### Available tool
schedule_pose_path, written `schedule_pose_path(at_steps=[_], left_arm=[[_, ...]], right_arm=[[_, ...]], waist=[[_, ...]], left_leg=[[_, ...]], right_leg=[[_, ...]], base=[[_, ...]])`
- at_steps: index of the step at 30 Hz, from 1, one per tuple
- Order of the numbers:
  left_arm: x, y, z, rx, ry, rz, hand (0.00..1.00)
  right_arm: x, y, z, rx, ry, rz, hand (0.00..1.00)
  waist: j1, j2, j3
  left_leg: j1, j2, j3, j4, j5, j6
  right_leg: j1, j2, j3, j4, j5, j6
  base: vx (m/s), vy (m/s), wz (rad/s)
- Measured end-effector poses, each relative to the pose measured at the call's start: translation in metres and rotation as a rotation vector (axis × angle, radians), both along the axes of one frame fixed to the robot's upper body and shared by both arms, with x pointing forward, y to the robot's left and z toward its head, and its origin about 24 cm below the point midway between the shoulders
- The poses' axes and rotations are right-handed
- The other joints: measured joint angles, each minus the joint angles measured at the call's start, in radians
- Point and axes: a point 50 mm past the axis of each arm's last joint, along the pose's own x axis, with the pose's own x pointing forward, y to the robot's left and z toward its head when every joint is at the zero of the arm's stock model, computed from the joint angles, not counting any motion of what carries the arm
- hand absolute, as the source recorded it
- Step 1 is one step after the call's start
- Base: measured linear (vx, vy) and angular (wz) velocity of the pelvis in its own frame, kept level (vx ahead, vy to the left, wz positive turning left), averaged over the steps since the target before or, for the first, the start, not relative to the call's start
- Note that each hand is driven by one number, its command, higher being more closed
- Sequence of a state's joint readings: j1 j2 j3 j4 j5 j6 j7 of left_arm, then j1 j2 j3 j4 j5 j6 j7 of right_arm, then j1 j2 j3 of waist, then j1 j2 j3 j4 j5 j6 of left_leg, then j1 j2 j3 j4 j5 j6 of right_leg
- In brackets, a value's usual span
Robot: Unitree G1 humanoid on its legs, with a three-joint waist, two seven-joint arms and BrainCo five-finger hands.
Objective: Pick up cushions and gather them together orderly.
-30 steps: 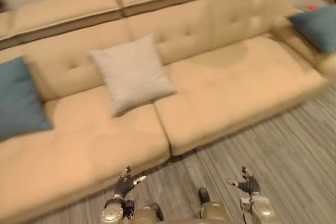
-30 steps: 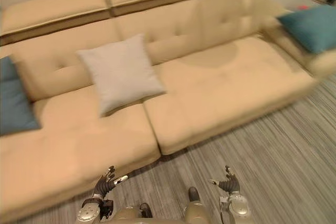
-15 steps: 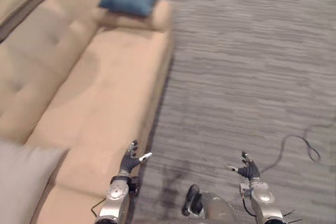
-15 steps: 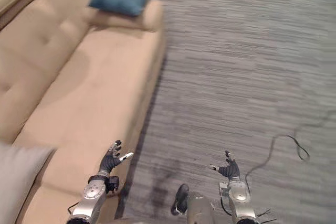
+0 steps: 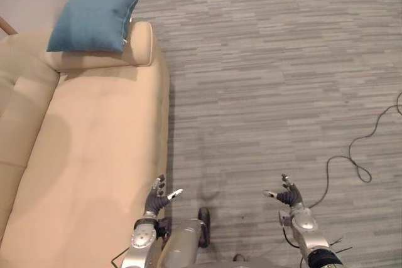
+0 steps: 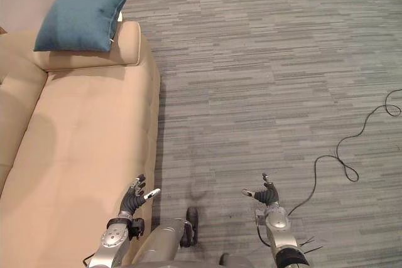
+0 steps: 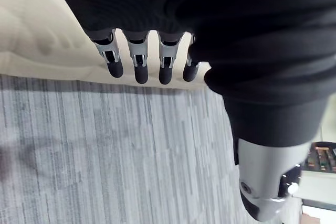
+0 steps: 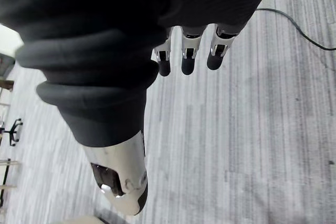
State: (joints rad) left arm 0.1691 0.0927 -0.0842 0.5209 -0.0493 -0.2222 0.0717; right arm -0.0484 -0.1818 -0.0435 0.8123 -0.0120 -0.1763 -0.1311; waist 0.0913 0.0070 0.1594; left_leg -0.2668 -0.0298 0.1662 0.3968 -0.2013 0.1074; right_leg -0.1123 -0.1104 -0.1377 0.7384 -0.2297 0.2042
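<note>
Cushion status: one blue cushion [image 5: 93, 20] sits in the upper left of the frame, lying on the rolled armrest [image 5: 143, 42] at the far end of the sofa [image 5: 94, 149]. It's roughly square, a bit wider than deep, with the wide side running across the frame. The seat between it and the robot is bare.

Left hand [image 5: 158, 200] is at lower centre-left, hovering by the seat's front edge. Its fingers are apart and relaxed, thumb out, nothing held. Right hand [image 5: 287, 195] is at lower right over the grey carpet [image 5: 270, 73] in the same state: fingers loose and apart, empty.

Key relation: the cushion lies up and to the left of both hands, well apart from either, with the length of the seat between. Left hand is clearly nearer and already on the sofa side.

My read: this is the approach phase, with no grasp possible from here. The body has to close in along the sofa first. Left hand then gets the near edge, while right hand would have to cross over to help.
</note>
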Motion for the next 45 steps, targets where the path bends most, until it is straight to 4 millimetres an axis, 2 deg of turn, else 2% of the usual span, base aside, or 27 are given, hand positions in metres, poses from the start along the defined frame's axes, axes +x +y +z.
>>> schedule_pose_path(at_steps=[1,3,5,7,9,11,12,13,14,16,17,18,20,22,24,25,26,27,29,31,33,35,37,40,42,44,45], left_arm=[[0.000,0.000,0.000,0.003,0.002,-0.009,0.00],[-0.002,-0.001,-0.001,0.015,0.008,-0.034,0.00],[0.004,0.000,0.004,0.024,-0.016,-0.042,0.00],[0.011,0.003,0.006,0.036,-0.029,-0.046,0.00],[0.015,0.001,0.007,0.034,-0.028,-0.049,0.00],[0.014,0.004,0.004,0.049,-0.014,-0.035,0.00],[0.012,0.008,0.001,0.061,0.001,-0.031,0.00],[0.007,0.007,-0.004,0.056,0.027,-0.026,0.00],[0.006,0.002,-0.005,0.042,0.032,-0.024,0.00],[0.008,-0.004,-0.005,0.020,0.028,-0.020,0.00],[0.006,-0.008,-0.007,0.002,0.037,-0.012,0.00],[0.008,-0.009,-0.006,-0.003,0.032,-0.014,0.00],[0.010,-0.010,-0.004,-0.003,0.021,-0.017,0.00],[0.011,-0.008,-0.001,0.001,0.001,-0.018,0.00],[0.015,-0.011,0.002,-0.005,-0.018,-0.028,0.00],[0.013,-0.011,0.001,-0.005,-0.013,-0.026,0.00],[0.007,-0.010,-0.002,-0.005,0.004,-0.020,0.00],[0.003,-0.008,-0.005,-0.004,0.024,-0.007,0.00],[0.008,-0.001,0.000,0.001,-0.001,0.028,0.00],[0.004,0.000,-0.002,-0.013,0.006,0.058,0.00],[-0.008,0.003,-0.007,-0.007,0.040,0.067,0.00],[-0.015,0.010,-0.010,0.014,0.064,0.069,0.00],[-0.016,0.012,-0.010,0.025,0.068,0.078,0.00],[-0.007,0.013,-0.006,0.025,0.044,0.082,0.00],[-0.001,0.011,-0.005,0.020,0.036,0.078,0.00],[0.001,0.010,-0.005,0.020,0.032,0.076,0.00],[-0.001,0.012,-0.007,0.028,0.043,0.076,0.00]], right_arm=[[-0.002,0.002,-0.002,0.006,0.005,0.000,0.00],[-0.015,0.003,-0.009,-0.001,0.046,0.005,0.00],[-0.017,0.003,-0.010,-0.003,0.053,0.008,0.00],[-0.015,0.001,-0.009,-0.009,0.050,0.010,0.00],[-0.016,-0.005,-0.008,-0.025,0.055,0.009,0.00],[-0.018,-0.005,-0.009,-0.026,0.066,0.007,0.00],[-0.023,-0.005,-0.012,-0.023,0.078,0.005,0.00],[-0.029,-0.008,-0.014,-0.025,0.097,-0.009,0.00],[-0.030,-0.011,-0.014,-0.030,0.101,-0.016,0.00],[-0.027,-0.013,-0.012,-0.034,0.096,-0.018,0.00],[-0.023,-0.013,-0.009,-0.036,0.081,-0.012,0.00],[-0.018,-0.011,-0.008,-0.032,0.070,-0.011,0.00],[-0.013,-0.009,-0.004,-0.014,0.036,-0.027,0.00],[-0.010,-0.010,-0.001,-0.003,0.011,-0.039,0.00],[-0.006,-0.021,0.005,-0.027,-0.012,-0.058,0.00],[-0.008,-0.024,0.005,-0.026,-0.012,-0.075,0.00],[-0.013,-0.029,0.002,-0.034,0.005,-0.090,0.00],[-0.016,-0.024,-0.004,-0.015,0.037,-0.094,0.00],[-0.015,-0.019,-0.005,-0.008,0.042,-0.076,0.00],[-0.013,-0.018,-0.006,-0.005,0.047,-0.076,0.00],[-0.016,-0.014,-0.009,0.003,0.055,-0.071,0.00],[-0.022,-0.009,-0.013,0.018,0.074,-0.069,0.00],[-0.027,-0.007,-0.017,0.020,0.091,-0.066,0.00],[-0.033,-0.009,-0.018,0.016,0.102,-0.068,0.00],[-0.041,-0.012,-0.021,0.010,0.121,-0.075,0.00],[-0.054,-0.013,-0.026,0.009,0.155,-0.085,0.00],[-0.065,-0.012,-0.030,0.016,0.184,-0.092,0.00]], waist=[[-0.006,-0.005,0.000],[-0.029,-0.003,-0.003],[-0.032,0.002,-0.008],[-0.052,0.010,0.001],[-0.063,0.038,0.018],[-0.078,0.027,0.018],[-0.082,0.008,0.007],[-0.093,0.019,-0.016],[-0.096,0.043,-0.021],[-0.100,0.084,-0.015],[-0.077,0.097,-0.003],[-0.068,0.096,0.008],[-0.048,0.061,0.026],[-0.033,0.029,0.031],[-0.019,0.047,0.034],[-0.019,0.054,0.035],[-0.016,0.082,0.029],[-0.007,0.062,0.026],[0.012,0.038,0.021],[0.032,0.037,0.020],[0.023,0.016,0.008],[0.007,-0.005,-0.004],[0.000,-0.002,-0.005],[-0.023,0.023,-0.004],[-0.030,0.029,0.000],[-0.032,0.014,-0.005],[-0.028,-0.013,-0.008]], left_leg=[[0.040,-0.010,-0.005,-0.004,-0.018,0.007],[0.175,-0.024,-0.041,-0.043,-0.042,0.014],[0.265,-0.022,-0.080,-0.116,-0.043,0.013],[0.319,-0.011,-0.108,-0.164,-0.047,0.006],[0.381,0.019,-0.121,-0.202,-0.050,-0.009],[0.459,0.028,-0.150,-0.212,-0.085,-0.090],[0.492,0.025,-0.170,-0.193,-0.110,-0.130],[0.487,0.051,-0.199,-0.099,-0.132,-0.160],[0.464,0.070,-0.198,-0.044,-0.129,-0.163],[0.343,0.133,-0.176,0.231,-0.035,-0.240],[0.225,0.193,-0.138,0.488,0.127,-0.261],[0.141,0.255,-0.071,0.675,0.084,-0.197],[0.044,0.254,-0.009,0.738,0.023,-0.137],[-0.044,0.216,0.030,0.636,-0.011,-0.119],[-0.148,0.169,0.034,0.305,-0.009,-0.126],[-0.147,0.153,0.034,0.183,0.013,-0.145],[-0.131,0.141,0.052,-0.039,0.149,-0.138],[-0.087,0.108,0.082,-0.063,0.175,-0.057],[-0.103,0.079,0.084,-0.021,0.120,-0.021],[-0.092,0.080,0.087,0.059,0.039,0.012],[0.012,0.038,0.067,0.054,-0.052,0.010],[0.103,-0.008,0.012,0.022,-0.074,0.017],[0.194,-0.022,-0.040,-0.023,-0.075,0.017],[0.295,-0.010,-0.178,-0.087,-0.075,0.017],[0.328,0.002,-0.242,-0.080,-0.078,0.008],[0.365,0.005,-0.309,-0.056,-0.127,-0.076],[0.383,-0.005,-0.348,-0.009,-0.176,-0.123]], right_leg=[[-0.034,-0.026,-0.005,0.115,0.024,0.018],[-0.105,-0.102,-0.086,0.313,-0.029,-0.085],[-0.200,-0.123,-0.149,0.240,-0.065,-0.145],[-0.285,-0.100,-0.151,0.052,-0.066,-0.150],[-0.319,-0.040,-0.111,-0.247,0.014,-0.131],[-0.314,0.010,-0.015,-0.584,0.214,-0.121],[-0.315,0.010,0.004,-0.590,0.242,-0.146],[-0.333,0.011,0.015,-0.483,0.381,-0.172],[-0.338,0.027,-0.004,-0.444,0.341,-0.178],[-0.297,0.052,-0.044,-0.415,0.274,-0.204],[-0.223,0.078,-0.054,-0.447,0.246,-0.217],[-0.132,0.103,-0.056,-0.499,0.235,-0.233],[0.018,0.089,-0.056,-0.591,0.228,-0.240],[0.109,0.056,-0.065,-0.658,0.197,-0.218],[0.174,0.042,-0.088,-0.695,0.149,-0.169],[0.192,0.039,-0.097,-0.698,0.134,-0.158],[0.239,0.047,-0.103,-0.706,0.099,-0.132],[0.271,0.021,-0.094,-0.707,0.079,-0.128],[0.267,-0.006,-0.093,-0.689,0.090,-0.127],[0.248,-0.031,-0.070,-0.548,0.067,-0.083],[0.098,-0.104,-0.009,-0.081,0.112,0.072],[-0.022,-0.141,-0.004,0.243,0.090,0.043],[-0.080,-0.142,-0.050,0.285,0.031,-0.037],[-0.192,-0.047,-0.059,0.041,-0.039,-0.129],[-0.235,0.024,0.063,-0.202,-0.009,-0.120],[-0.234,0.054,0.209,-0.459,0.157,-0.099],[-0.229,0.029,0.236,-0.480,0.318,-0.096]], base=[[0.58,0.164,0.21],[0.65,0.123,0.41],[0.60,0.054,0.22],[0.53,-0.022,0.43],[0.55,-0.054,0.48],[0.66,-0.138,0.57],[0.95,-0.285,0.84],[0.71,-0.228,0.75],[0.72,-0.228,0.70],[0.56,-0.184,0.31],[0.68,-0.224,0.06],[0.65,-0.200,0.00],[0.59,-0.118,0.12],[0.56,-0.056,0.19],[0.56,0.092,0.18],[0.52,0.181,0.20],[0.58,0.185,0.20],[0.59,0.182,0.23],[0.53,0.175,0.26],[0.50,0.196,0.17],[0.50,0.210,0.33],[0.48,0.105,0.73],[0.55,0.030,0.82],[0.61,-0.076,1.20],[0.45,-0.137,1.44],[0.52,-0.275,1.58],[0.62,-0.377,1.46]])
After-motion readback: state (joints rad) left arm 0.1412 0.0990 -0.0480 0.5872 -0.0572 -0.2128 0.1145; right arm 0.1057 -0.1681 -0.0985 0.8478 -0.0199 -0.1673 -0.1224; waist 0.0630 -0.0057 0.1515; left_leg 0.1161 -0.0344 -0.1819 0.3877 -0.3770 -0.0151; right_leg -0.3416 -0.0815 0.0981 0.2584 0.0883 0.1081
